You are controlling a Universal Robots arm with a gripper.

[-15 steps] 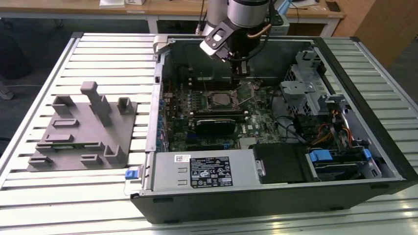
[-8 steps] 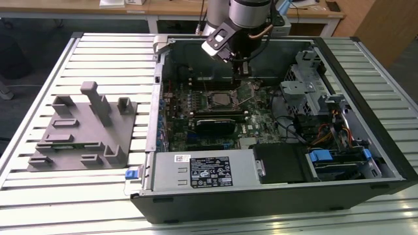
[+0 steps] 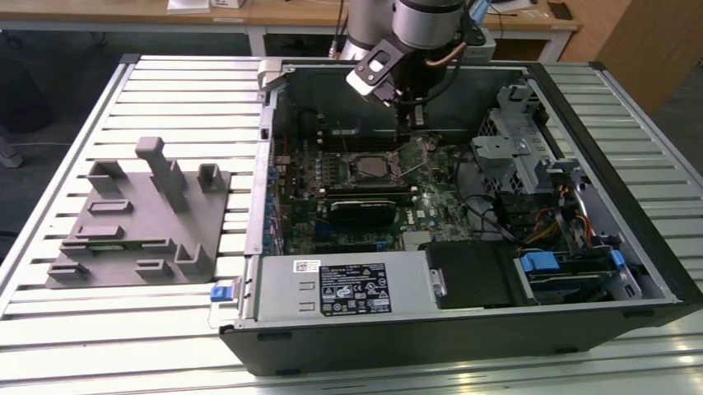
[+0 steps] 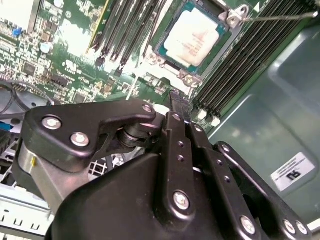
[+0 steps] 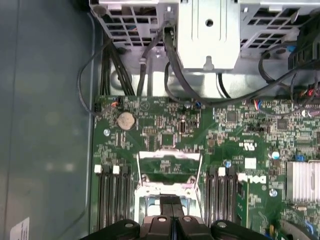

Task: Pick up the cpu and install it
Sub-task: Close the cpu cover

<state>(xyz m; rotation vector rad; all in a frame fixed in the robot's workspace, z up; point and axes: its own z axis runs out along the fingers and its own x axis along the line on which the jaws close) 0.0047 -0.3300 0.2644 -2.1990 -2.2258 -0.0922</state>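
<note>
The cpu (image 4: pixel 195 37) lies flat inside the metal frame of the socket (image 4: pixel 189 76), pale top upward; the hinged plate (image 5: pixel 168 167) of the socket stands open at one edge. The gripper (image 4: pixel 175 97) hangs just beside the socket, clear of the cpu; its fingers (image 4: pixel 178 125) are pressed together with nothing between them. Memory slots (image 4: pixel 240 65) flank the socket on two opposite sides; the socket sits on the motherboard (image 3: pixel 434 202) inside the open computer case (image 3: pixel 615 107).
</note>
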